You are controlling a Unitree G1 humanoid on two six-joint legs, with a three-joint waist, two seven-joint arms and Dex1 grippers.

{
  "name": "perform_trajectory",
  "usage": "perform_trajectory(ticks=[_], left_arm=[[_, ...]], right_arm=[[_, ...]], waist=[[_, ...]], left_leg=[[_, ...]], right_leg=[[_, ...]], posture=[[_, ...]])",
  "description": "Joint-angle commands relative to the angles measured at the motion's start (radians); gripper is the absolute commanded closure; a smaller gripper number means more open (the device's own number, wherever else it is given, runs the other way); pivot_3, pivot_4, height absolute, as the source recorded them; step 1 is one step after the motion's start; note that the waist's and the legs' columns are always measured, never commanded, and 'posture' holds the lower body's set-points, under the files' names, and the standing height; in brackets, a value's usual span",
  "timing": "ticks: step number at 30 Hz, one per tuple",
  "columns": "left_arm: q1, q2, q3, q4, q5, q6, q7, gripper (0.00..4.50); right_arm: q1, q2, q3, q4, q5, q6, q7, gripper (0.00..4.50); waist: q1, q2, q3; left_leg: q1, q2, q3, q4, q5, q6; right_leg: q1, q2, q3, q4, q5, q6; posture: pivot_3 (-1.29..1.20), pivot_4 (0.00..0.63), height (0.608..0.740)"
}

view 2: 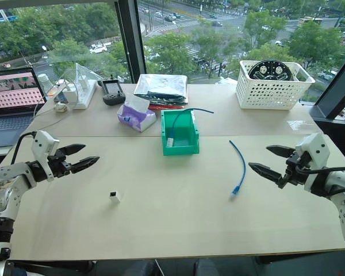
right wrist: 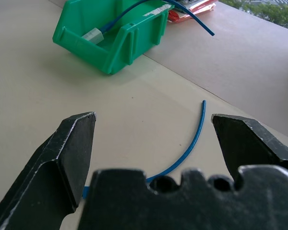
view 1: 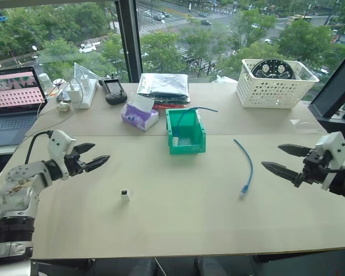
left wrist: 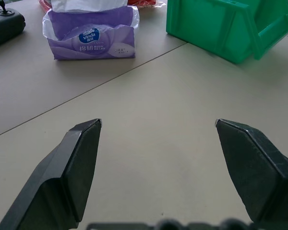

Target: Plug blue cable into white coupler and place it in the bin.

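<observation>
The blue cable lies curved on the table, right of centre, its clear plug end toward the front edge. The tiny white coupler sits alone on the table at front left. The green bin stands mid-table and holds another blue cable with a white piece on its end. My left gripper hovers open above the table, left of and beyond the coupler, with nothing in it. My right gripper hovers open just right of the blue cable, also with nothing between its fingers.
A purple tissue pack lies left of the bin. Behind it are a silver bag, a black controller and a laptop at far left. A white lattice basket stands at back right, by the window.
</observation>
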Motion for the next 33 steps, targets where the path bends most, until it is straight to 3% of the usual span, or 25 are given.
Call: perform_trajectory(ticks=[1, 4, 9, 20, 28, 33], left_arm=[[-0.06, 0.0, -0.01, -0.022, -0.026, -0.012, -0.058, 0.4], [-0.124, 0.003, -0.035, -0.064, -0.081, 0.03, -0.147, 0.4], [-0.076, 0.075, -0.134, -0.237, -0.131, 0.108, -0.339, 0.4], [-0.046, 0.101, -0.124, -0.399, -0.197, 0.242, -0.329, 0.4], [-0.029, 0.106, -0.112, -0.441, -0.199, 0.253, -0.308, 0.4], [-0.006, 0.112, -0.095, -0.475, -0.209, 0.262, -0.292, 0.4]], right_arm=[[-0.002, -0.014, -0.024, -0.023, -0.005, -0.001, 0.012, 0.04], [-0.013, -0.034, 0.025, -0.024, -0.043, -0.021, 0.045, 0.04], [-0.09, -0.056, 0.175, 0.038, -0.16, -0.118, 0.153, 0.04], [-0.304, -0.023, 0.435, 0.359, -0.378, -0.401, 0.393, 0.04], [-0.472, 0.057, 0.539, 0.675, -0.493, -0.585, 0.484, 0.04], [-0.536, 0.082, 0.555, 0.824, -0.524, -0.618, 0.53, 1.47]], waist=[[0.001, 0.0, 0.0], [0.009, 0.0, 0.0], [-0.004, 0.001, 0.0], [-0.007, 0.001, 0.0], [-0.008, 0.001, 0.001], [-0.008, 0.001, 0.001]], left_leg=[[0.0, 0.0, 0.0, 0.0, 0.0, 0.0], [-0.001, 0.0, 0.0, 0.001, 0.0, 0.0], [0.0, 0.0, 0.002, 0.001, 0.0, 0.0], [0.001, 0.0, 0.001, 0.002, 0.0, 0.0], [0.001, 0.0, 0.001, 0.002, 0.001, -0.001], [0.002, 0.0, 0.001, 0.002, 0.001, -0.001]], right_leg=[[0.0, 0.0, 0.0, 0.0, 0.0, 0.0], [0.0, 0.0, -0.001, 0.0, 0.0, 0.0], [0.0, 0.0, 0.0, 0.0, 0.001, 0.0], [0.0, 0.001, 0.0, 0.001, 0.001, 0.0], [0.0, 0.002, 0.0, 0.002, 0.001, -0.001], [0.001, 0.001, 0.0, 0.002, 0.002, -0.001]], posture=[[0.0, 0.15, 0.727], [0.0, 0.15, 0.727], [0.0, 0.15, 0.727], [0.0, 0.15, 0.727], [0.0, 0.15, 0.727], [0.0, 0.15, 0.727]])
